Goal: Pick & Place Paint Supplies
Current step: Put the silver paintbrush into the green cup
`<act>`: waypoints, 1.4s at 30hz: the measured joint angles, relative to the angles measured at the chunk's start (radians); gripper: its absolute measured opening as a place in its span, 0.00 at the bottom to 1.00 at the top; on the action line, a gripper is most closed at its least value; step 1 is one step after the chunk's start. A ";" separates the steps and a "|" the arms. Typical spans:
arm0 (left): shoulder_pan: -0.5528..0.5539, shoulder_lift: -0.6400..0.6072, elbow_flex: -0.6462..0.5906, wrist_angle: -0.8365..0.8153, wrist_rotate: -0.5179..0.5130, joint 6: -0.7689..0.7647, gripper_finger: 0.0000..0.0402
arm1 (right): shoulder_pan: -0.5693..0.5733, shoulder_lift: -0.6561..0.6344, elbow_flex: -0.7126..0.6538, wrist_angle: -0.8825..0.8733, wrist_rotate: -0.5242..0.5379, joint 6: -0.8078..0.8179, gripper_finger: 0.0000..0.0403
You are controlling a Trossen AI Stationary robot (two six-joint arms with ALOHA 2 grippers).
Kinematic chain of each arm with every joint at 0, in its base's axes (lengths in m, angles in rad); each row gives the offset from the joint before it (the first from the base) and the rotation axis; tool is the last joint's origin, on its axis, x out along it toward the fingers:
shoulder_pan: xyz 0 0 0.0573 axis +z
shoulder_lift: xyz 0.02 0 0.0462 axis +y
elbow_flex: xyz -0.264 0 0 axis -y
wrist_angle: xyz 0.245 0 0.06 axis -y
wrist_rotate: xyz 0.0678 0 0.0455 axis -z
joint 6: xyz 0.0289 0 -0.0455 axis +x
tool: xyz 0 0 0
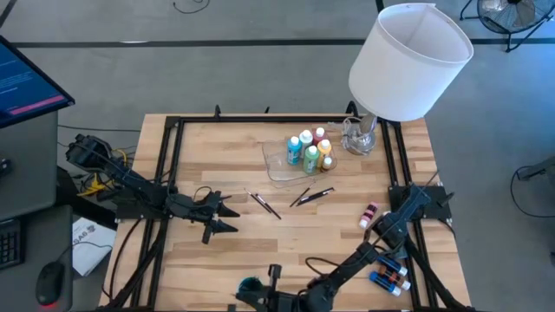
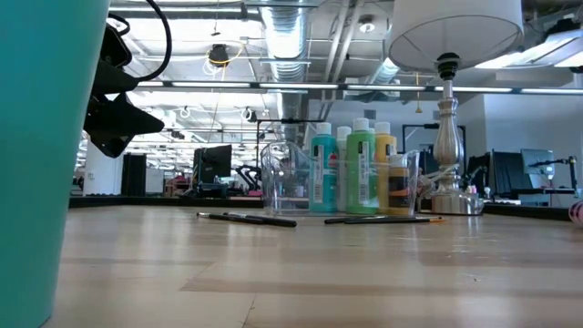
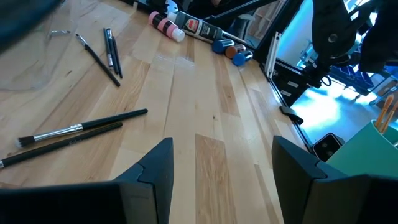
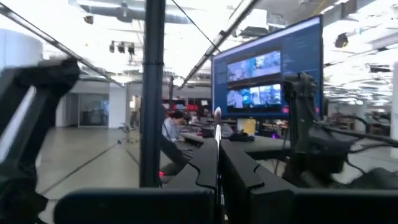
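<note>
Several white-capped paint bottles (image 1: 310,151) stand upright in a clear tray (image 1: 279,165), also seen in the low view (image 2: 351,173). Thin dark brushes lie flat on the wood in two groups (image 1: 264,204) (image 1: 312,196). A pink bottle (image 1: 370,214) lies on its side. My left gripper (image 3: 221,174) (image 1: 224,217) is open and hovers left of the brushes (image 3: 81,130). My right gripper (image 4: 217,152) (image 1: 269,295) is at the near edge beside a teal cup (image 1: 251,286), shut on a thin brush. My right gripper pinches a thin brush between its two shut fingers (image 4: 239,168). The brush lies along the fingers, and its pale tip (image 4: 217,114) sticks out past their free ends. Its other end is hidden by the gripper.
A big white lampshade (image 1: 409,59) on a metal lamp base (image 1: 360,137) stands at the far right corner. More blue-capped bottles (image 1: 390,277) lie at the near right edge. Black frame rails (image 1: 173,156) run along the table's sides. The teal cup (image 2: 50,155) blocks the low view's left.
</note>
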 joint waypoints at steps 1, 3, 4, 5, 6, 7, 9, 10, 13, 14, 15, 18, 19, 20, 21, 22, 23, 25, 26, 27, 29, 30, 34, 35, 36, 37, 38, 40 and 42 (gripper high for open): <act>0.000 0.000 0.000 0.000 0.000 0.000 0.41 | -0.001 0.000 -0.001 -0.006 0.003 0.000 0.00; 0.000 0.000 0.000 0.000 0.000 0.000 0.41 | -0.004 0.000 -0.002 -0.034 0.003 0.016 0.00; 0.000 0.000 0.000 0.000 0.000 0.000 0.41 | -0.008 0.000 -0.002 -0.047 0.003 0.036 0.00; 0.000 0.000 0.000 0.000 0.000 0.000 0.41 | -0.010 0.000 -0.002 -0.054 0.000 0.055 0.00; 0.000 0.000 0.000 0.000 0.000 0.001 0.41 | -0.012 0.000 -0.002 -0.057 -0.001 0.067 0.00; 0.000 0.000 0.000 0.000 0.000 0.001 0.41 | -0.013 0.000 -0.002 -0.057 -0.001 0.071 0.00; 0.000 0.000 0.000 0.000 -0.001 0.001 0.41 | -0.014 0.011 -0.001 -0.030 0.000 0.070 0.00; 0.000 0.000 0.000 0.000 -0.001 0.003 0.41 | -0.014 0.015 -0.002 -0.020 0.002 0.058 0.00; 0.000 0.000 0.000 0.000 -0.002 0.008 0.41 | -0.022 0.016 -0.008 -0.042 -0.001 0.066 0.00; 0.000 0.000 0.000 0.000 -0.002 0.008 0.41 | -0.023 0.015 -0.012 -0.042 -0.001 0.072 0.00; 0.000 0.000 0.000 0.000 -0.002 0.008 0.41 | -0.025 0.015 -0.015 -0.042 -0.001 0.072 0.00; 0.000 0.000 0.000 0.000 -0.002 0.009 0.41 | -0.032 0.015 -0.033 -0.034 -0.002 0.098 0.00; 0.000 0.000 0.000 0.000 -0.002 0.010 0.41 | -0.034 0.014 -0.044 -0.030 -0.002 0.113 0.00; 0.000 0.000 0.000 0.000 -0.002 0.010 0.41 | -0.036 0.015 -0.056 -0.021 -0.002 0.123 0.00; 0.000 0.000 0.000 0.000 -0.002 0.010 0.41 | -0.038 0.015 -0.066 -0.010 -0.002 0.130 0.00; 0.000 0.000 0.000 0.000 -0.002 0.010 0.41 | -0.042 0.016 -0.076 0.008 -0.002 0.132 0.00; 0.000 0.000 0.000 0.000 -0.002 0.011 0.41 | -0.042 0.015 -0.082 0.024 -0.001 0.132 0.00; 0.000 0.000 0.000 -0.001 -0.002 0.011 0.41 | -0.042 0.015 -0.089 0.036 -0.001 0.135 0.00; 0.000 0.000 0.000 -0.001 -0.002 0.011 0.41 | -0.042 0.015 -0.089 0.034 -0.002 0.134 0.00; 0.000 0.000 0.000 -0.001 -0.002 0.011 0.41 | -0.041 0.015 -0.090 0.032 -0.002 0.134 0.01; 0.000 0.000 0.000 -0.001 -0.002 0.013 0.41 | -0.040 0.015 -0.090 0.030 -0.002 0.134 0.01; 0.000 0.000 0.000 -0.001 -0.002 0.016 0.41 | -0.040 0.015 -0.090 0.028 -0.002 0.134 0.01; 0.000 0.000 0.000 -0.001 -0.002 0.017 0.41 | -0.039 0.015 -0.090 -0.003 -0.002 0.135 0.01; 0.000 0.000 0.000 -0.001 -0.002 0.018 0.41 | -0.039 0.015 -0.090 -0.008 -0.002 0.135 0.00; 0.000 0.000 0.000 -0.001 -0.002 0.018 0.41 | -0.040 0.015 -0.090 -0.013 -0.002 0.135 0.00; 0.000 0.000 0.000 -0.001 -0.002 0.018 0.41 | -0.040 0.015 -0.090 -0.015 -0.002 0.135 0.00; 0.000 0.000 0.000 -0.001 -0.002 0.021 0.41 | -0.040 0.015 -0.090 -0.021 -0.002 0.136 0.00; 0.000 0.000 0.000 -0.001 -0.002 0.031 0.41 | -0.041 0.015 -0.090 -0.047 -0.002 0.154 0.00; 0.000 0.000 0.000 -0.001 -0.002 0.031 0.41 | -0.042 0.015 -0.090 -0.073 -0.002 0.172 0.00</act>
